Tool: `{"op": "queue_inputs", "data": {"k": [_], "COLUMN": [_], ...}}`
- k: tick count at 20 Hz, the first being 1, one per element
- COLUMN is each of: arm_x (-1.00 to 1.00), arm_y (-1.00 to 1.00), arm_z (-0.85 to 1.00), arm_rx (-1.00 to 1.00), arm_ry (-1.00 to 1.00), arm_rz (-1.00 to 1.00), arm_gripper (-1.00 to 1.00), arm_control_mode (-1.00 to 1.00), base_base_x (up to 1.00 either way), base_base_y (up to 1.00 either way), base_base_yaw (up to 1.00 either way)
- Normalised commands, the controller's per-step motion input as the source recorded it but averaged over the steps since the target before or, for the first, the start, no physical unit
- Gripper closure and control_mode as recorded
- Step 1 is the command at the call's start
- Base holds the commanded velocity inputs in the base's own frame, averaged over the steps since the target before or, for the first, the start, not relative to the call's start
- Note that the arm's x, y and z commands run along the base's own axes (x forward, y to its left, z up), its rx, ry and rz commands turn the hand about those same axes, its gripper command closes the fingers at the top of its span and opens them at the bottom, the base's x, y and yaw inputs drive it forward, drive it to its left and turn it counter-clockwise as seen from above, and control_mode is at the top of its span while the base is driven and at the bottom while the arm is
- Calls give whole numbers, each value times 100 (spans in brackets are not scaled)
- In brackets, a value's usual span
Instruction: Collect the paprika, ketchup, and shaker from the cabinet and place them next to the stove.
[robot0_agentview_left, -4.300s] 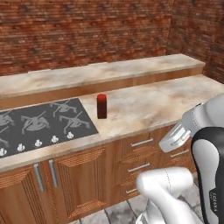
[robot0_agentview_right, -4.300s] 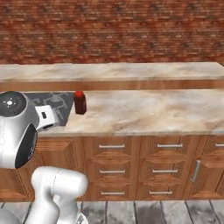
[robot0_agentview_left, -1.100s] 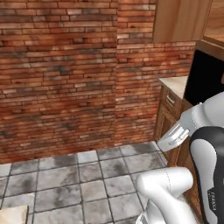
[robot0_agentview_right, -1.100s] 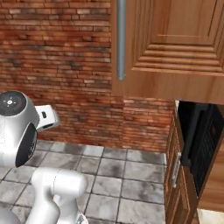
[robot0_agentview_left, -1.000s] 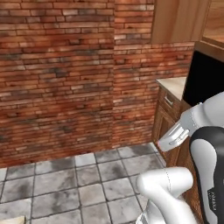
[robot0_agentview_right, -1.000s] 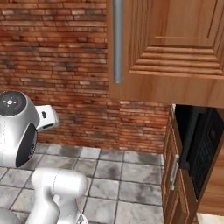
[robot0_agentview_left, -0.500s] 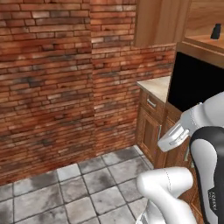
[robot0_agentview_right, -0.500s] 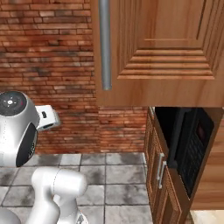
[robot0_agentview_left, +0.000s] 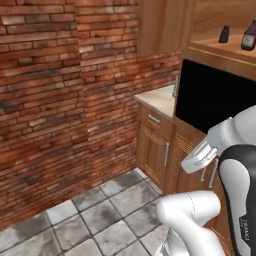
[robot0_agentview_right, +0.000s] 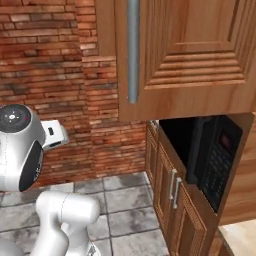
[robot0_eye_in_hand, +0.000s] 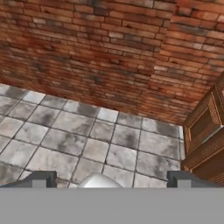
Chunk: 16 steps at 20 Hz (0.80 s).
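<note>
- A red-brown brick wall (robot0_agentview_left: 60, 100) fills the left of the left base view, above a floor of grey stone tiles (robot0_eye_in_hand: 87, 135).
- The light-brown wooden cabinet (robot0_agentview_left: 220, 47) sits at the upper right of the left base view, its plank shelf over a large black microwave (robot0_agentview_left: 215, 100).
- The dark red ketchup bottle with a pale label (robot0_agentview_left: 249, 36) stands on that shelf at the far right edge.
- The small all-black shaker (robot0_agentview_left: 224, 34) stands on the same shelf, just left of the bottle and apart from it.
- The two-finger gripper (robot0_eye_in_hand: 111, 178), at the bottom of the hand view, is spread wide and holds nothing.
</note>
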Motion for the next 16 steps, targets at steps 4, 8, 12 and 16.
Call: {"op": "queue_inputs", "data": {"k": [4, 8, 12, 16], "arm_x": [0, 0, 0, 0], "arm_y": [0, 0, 0, 0], "arm_z": [0, 0, 0, 0], "arm_rx": [0, 0, 0, 0], "arm_ry": [0, 0, 0, 0], "arm_rz": [0, 0, 0, 0], "arm_gripper": [-100, -100, -100, -100], "arm_control_mode": [100, 100, 100, 100], "base_base_x": [34, 38, 41, 45], "base_base_y": [72, 24, 8, 12], "base_base_yaw": [-32, -33, -39, -41]}}
